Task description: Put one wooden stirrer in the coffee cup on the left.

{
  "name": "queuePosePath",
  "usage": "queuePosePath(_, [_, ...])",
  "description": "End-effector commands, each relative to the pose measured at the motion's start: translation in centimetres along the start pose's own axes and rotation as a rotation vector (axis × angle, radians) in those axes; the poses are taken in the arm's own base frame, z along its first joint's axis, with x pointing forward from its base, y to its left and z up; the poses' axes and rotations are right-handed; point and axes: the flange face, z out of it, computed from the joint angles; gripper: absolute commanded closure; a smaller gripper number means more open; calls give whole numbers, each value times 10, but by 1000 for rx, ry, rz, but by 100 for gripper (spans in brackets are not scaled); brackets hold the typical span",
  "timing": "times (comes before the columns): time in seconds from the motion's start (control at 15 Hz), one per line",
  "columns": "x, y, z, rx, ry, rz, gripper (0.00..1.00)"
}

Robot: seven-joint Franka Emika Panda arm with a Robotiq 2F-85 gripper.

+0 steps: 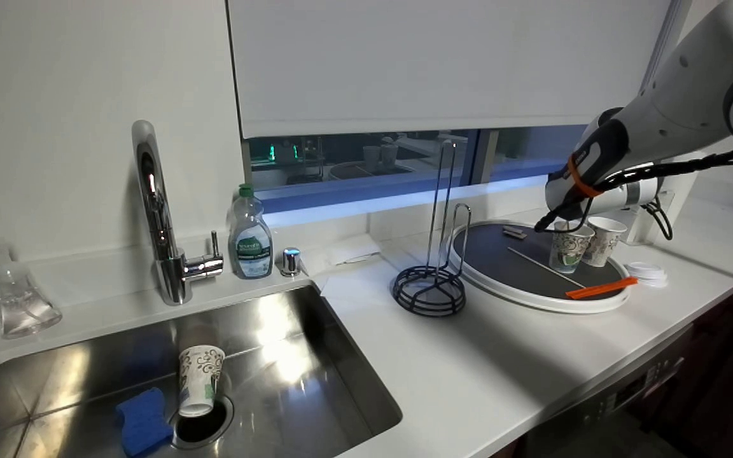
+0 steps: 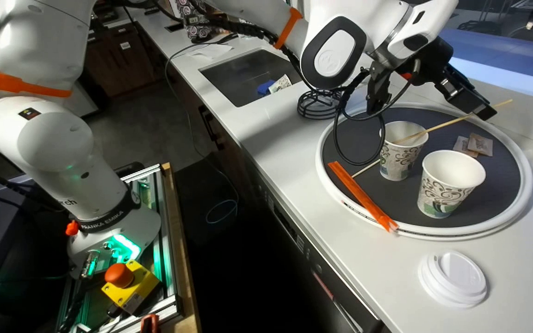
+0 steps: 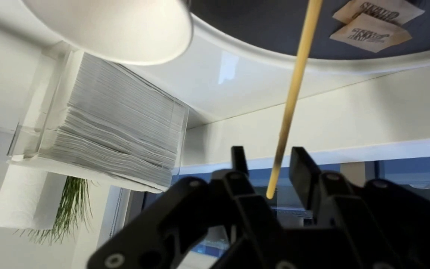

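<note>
A wooden stirrer (image 2: pixel 447 124) leans with its lower end inside a patterned paper cup (image 2: pixel 403 150). That cup also shows in an exterior view (image 1: pixel 568 253). My gripper (image 2: pixel 485 111) is near the stirrer's upper part. In the wrist view my gripper (image 3: pixel 269 157) has its fingers apart, and the stirrer (image 3: pixel 293 89) passes between them with a gap on both sides. A second patterned cup (image 2: pixel 449 180) stands close by, also seen in an exterior view (image 1: pixel 605 240). Another stirrer (image 1: pixel 541 266) lies on the round tray (image 1: pixel 513 294).
An orange wrapper (image 2: pixel 361 196) lies across the tray's edge. Sugar packets (image 2: pixel 474 145) lie on the tray. White lids (image 2: pixel 454 280) sit on the counter. A wire holder (image 1: pixel 430 292) stands beside the tray, near the sink. A napkin dispenser (image 3: pixel 118 123) shows in the wrist view.
</note>
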Motion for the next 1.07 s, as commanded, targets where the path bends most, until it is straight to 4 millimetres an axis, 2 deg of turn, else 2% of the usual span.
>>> queuePosePath(0.0, [1,-1,3,12,-33,-7,95])
queuePosePath(0.13, [2,-1,2,14,-31,-6,100])
queuePosePath(0.53, [0,-2,-10,23,-13,4,98])
queuePosePath(1.0, [-12,-7,-24,15,36,-7,98])
